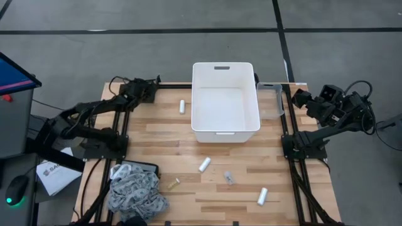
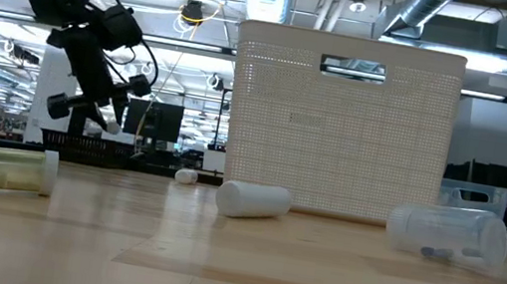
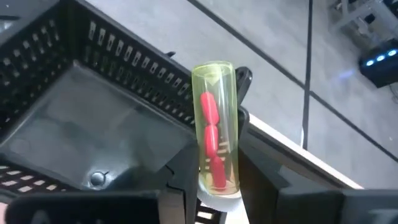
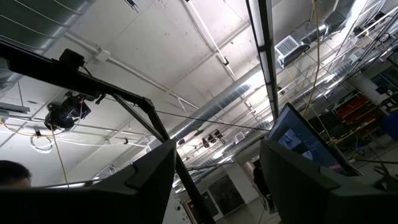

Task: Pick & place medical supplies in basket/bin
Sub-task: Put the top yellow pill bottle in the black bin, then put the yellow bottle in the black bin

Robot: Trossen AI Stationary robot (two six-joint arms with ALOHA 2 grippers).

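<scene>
My left gripper (image 3: pixel 216 163) (image 1: pixel 148 85) is up at the table's far left corner, shut on a clear yellow-green tube (image 3: pixel 214 118) with red pieces inside. My right gripper (image 4: pixel 217 186) (image 1: pixel 301 98) is open at the far right corner, tipped up toward the ceiling. The white tub (image 1: pixel 225 125) stands at the table's far middle, with the small clear bin (image 1: pixel 271 100) to its right. Three white gauze rolls (image 1: pixel 182 106) (image 1: pixel 204 164) (image 1: pixel 262 196), a clear vial (image 1: pixel 229 178) and a tube of beige sticks (image 1: pixel 173 184) lie on the table. The grey patterned bandage (image 1: pixel 135 194) is heaped at the near left. My left gripper pinches the yellow-green tube between its two fingers (image 3: pixel 181 186) near its white-capped end (image 3: pixel 217 190). The fingers lie along the tube, and its rounded free end sticks out past the fingertips. The tube is lifted clear, above a black slotted crate.
A black slotted crate (image 3: pixel 81 124) sits under my left gripper by the table's far left corner. The black pouch (image 1: pixel 146 168) lies partly under the bandage. Bare wood shows between the tub and the near items. A paper (image 1: pixel 53 176) lies off the table's left.
</scene>
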